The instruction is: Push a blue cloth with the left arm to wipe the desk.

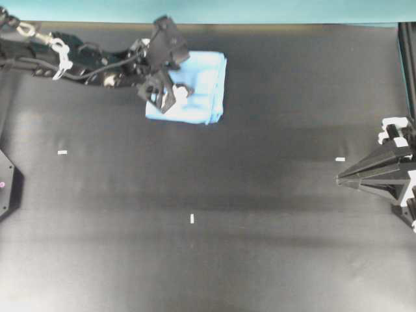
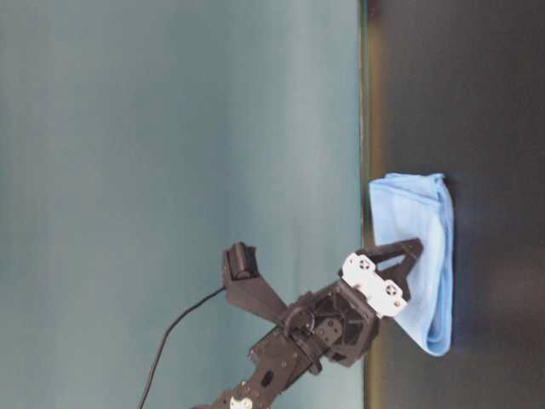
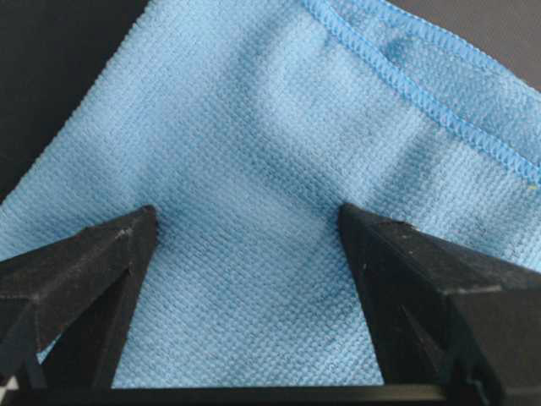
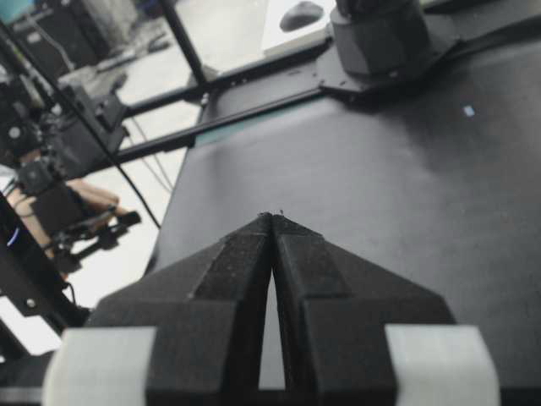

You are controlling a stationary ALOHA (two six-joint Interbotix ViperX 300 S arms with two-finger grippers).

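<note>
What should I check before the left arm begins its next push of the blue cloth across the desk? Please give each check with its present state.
1. The left gripper is over the blue cloth: ok.
2. Fingers spread open on the fabric, as in the left wrist view: ok.
3. Fingers press firmly enough to drag the cloth: cannot tell.
4. Cloth lies folded and flat on the desk: ok; its edge is close to the teal strip.
5. The right gripper is shut and far from the cloth: ok.
6. Only small white tape marks lie on the desk ahead: ok.
</note>
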